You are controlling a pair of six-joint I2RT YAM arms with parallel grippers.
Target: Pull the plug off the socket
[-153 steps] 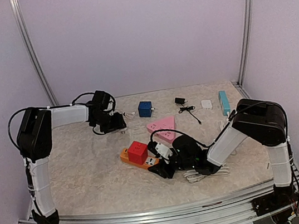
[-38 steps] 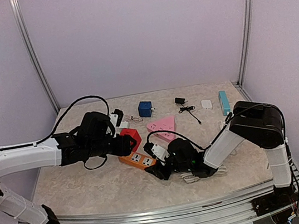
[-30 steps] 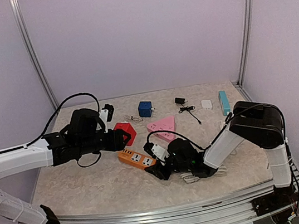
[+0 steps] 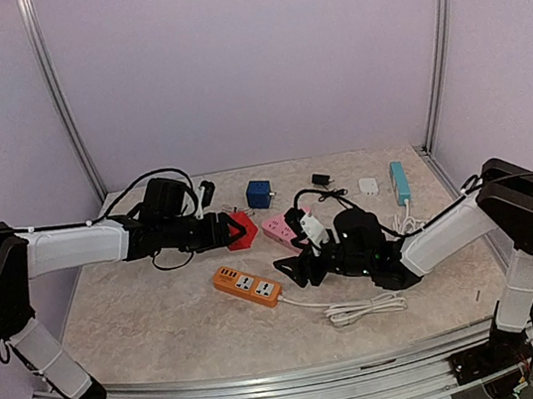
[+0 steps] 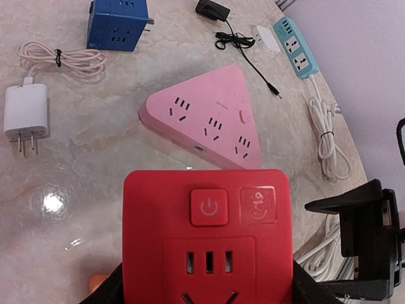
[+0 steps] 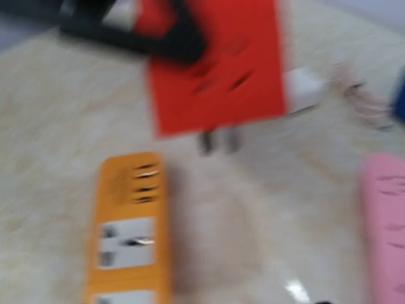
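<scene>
Red plug (image 4: 241, 229) has lifted clear of strip (image 4: 247, 286), to its 12 o'clock, pinched by left fingers (image 5: 107, 296). Right fingers (image 5: 354, 201) spread, empty. Extraction appears complete; set-down may remain.

walls (image 4: 246, 62): plain lilac | table (image 4: 165, 325): beige marble | posts (image 4: 55, 91): aluminium

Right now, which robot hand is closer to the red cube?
Left. The left gripper holds the red cube; the right gripper is apart from it, beside the orange power strip.
</scene>
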